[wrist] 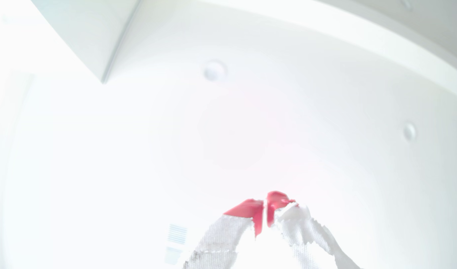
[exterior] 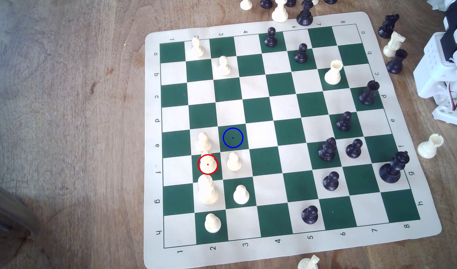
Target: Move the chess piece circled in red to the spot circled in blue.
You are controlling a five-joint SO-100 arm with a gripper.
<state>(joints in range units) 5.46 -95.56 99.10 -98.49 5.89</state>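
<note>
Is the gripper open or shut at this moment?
Shut. In the wrist view the gripper has its red-tipped jaws meeting at the tips, with nothing between them.

The exterior view looks steeply down from above onto the chessboard (exterior: 281, 134) and the wooden surface (exterior: 67, 116) around it, near enough that the board takes most of the picture, with the arm's white base (exterior: 447, 77) at the exterior view's right edge. The wrist view points up past the red-tipped gripper (wrist: 265, 207) at a pale ceiling (heavily overexposed). The two views share no part of the scene.
</note>
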